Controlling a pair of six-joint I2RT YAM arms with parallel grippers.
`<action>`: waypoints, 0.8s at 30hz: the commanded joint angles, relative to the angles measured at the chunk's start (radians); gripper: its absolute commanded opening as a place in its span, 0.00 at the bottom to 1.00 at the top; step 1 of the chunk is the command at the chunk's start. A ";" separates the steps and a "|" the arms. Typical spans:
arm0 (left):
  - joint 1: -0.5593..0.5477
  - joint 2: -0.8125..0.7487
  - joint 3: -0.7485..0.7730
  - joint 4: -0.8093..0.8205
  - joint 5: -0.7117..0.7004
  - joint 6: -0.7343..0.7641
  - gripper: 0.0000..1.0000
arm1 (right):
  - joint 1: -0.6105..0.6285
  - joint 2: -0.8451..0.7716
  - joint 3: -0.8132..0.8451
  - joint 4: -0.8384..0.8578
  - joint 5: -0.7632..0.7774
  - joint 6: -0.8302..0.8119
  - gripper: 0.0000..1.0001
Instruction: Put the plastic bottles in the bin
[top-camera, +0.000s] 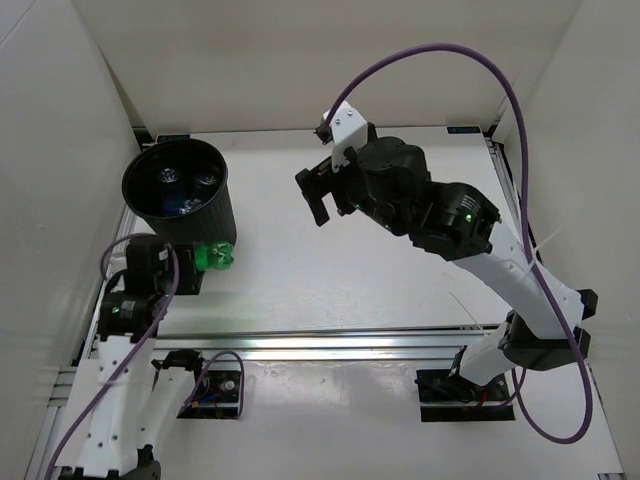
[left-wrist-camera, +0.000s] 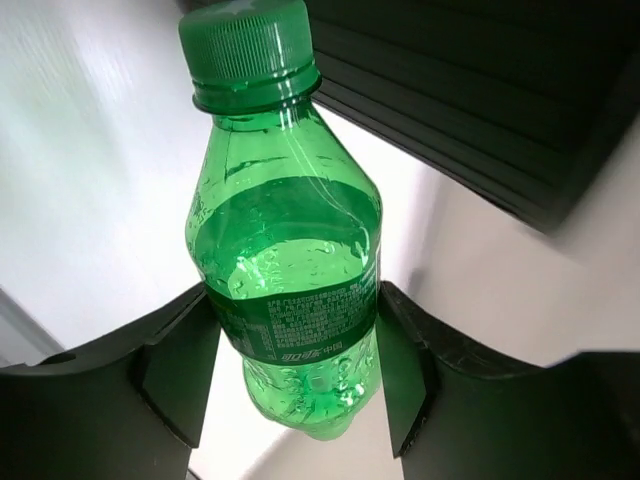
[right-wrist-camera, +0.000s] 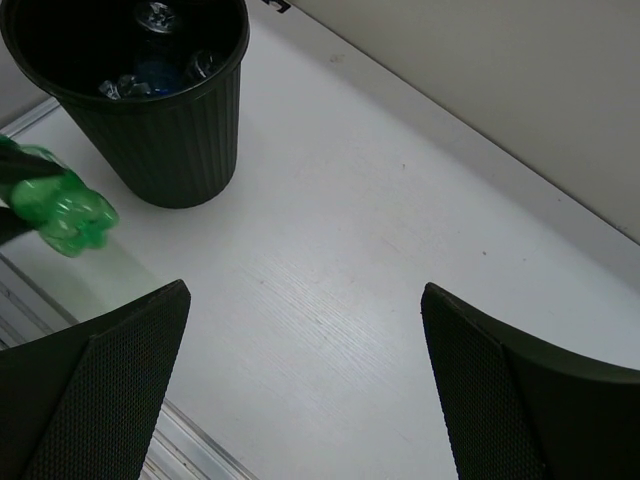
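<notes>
The left arm (top-camera: 110, 410) and right arm (top-camera: 510, 275) have white links and black joints. A purple cable (top-camera: 450, 58) loops behind the black right hand (top-camera: 316, 197).

The small green plastic bottle (left-wrist-camera: 285, 270) sits gripped in the left claw (left-wrist-camera: 290, 372). Just beyond this claw, the tall round black ribbed plastic bin (top-camera: 192, 218) stands on the white surface (top-camera: 330, 285), with clear plastic bottles (top-camera: 185, 185) inside it. The right claw (top-camera: 318, 195) hangs spread to the bin's right, well apart from the left claw.
</notes>
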 joint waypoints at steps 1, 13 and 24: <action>0.004 -0.002 0.247 -0.345 -0.032 -0.027 0.60 | 0.004 0.019 0.032 0.050 -0.006 -0.006 1.00; 0.004 0.483 0.922 -0.020 -0.380 0.448 0.65 | 0.004 0.082 0.088 0.085 -0.060 0.005 1.00; 0.013 0.491 1.070 -0.097 -0.416 0.539 1.00 | -0.045 0.042 0.082 0.110 0.221 0.015 1.00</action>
